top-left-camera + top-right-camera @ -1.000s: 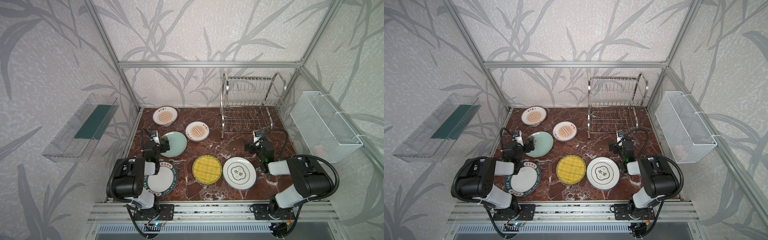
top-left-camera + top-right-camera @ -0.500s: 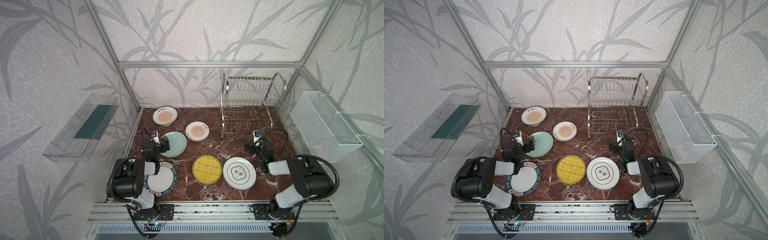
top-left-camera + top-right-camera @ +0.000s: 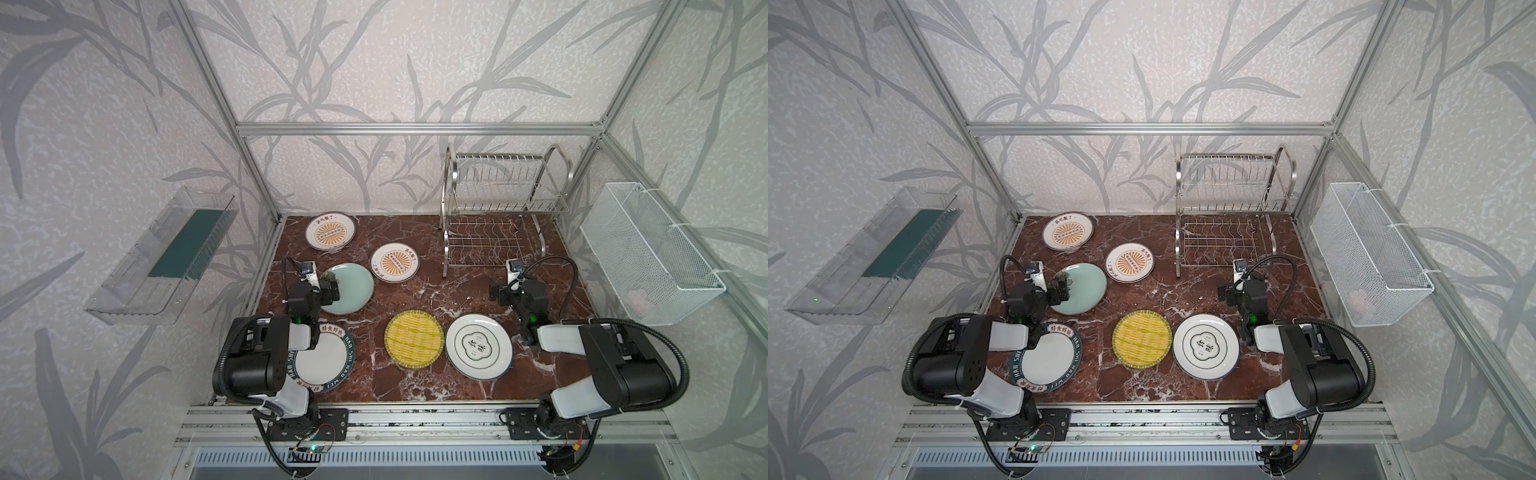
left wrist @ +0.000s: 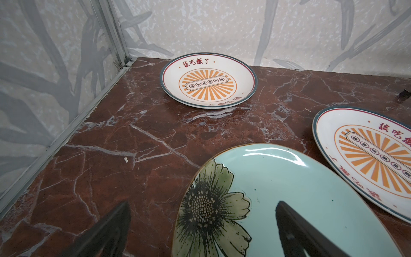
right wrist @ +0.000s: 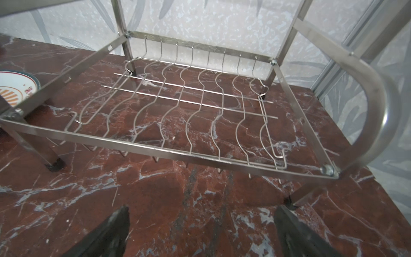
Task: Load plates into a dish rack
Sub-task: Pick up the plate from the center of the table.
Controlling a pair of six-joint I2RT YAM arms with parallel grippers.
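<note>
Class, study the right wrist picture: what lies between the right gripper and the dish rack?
Only bare marble tabletop. The right wrist view shows the open right gripper short of the dish rack, with nothing between them.

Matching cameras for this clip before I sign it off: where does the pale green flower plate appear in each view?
In a top view: pale green plate, left of centre, at the left gripper.
In a top view: the plate likewise left of centre.
Left wrist: lower right, filling the foreground.
Right wrist: not in it.
Shared landmark: the sunburst plate farther from the back wall.
</note>
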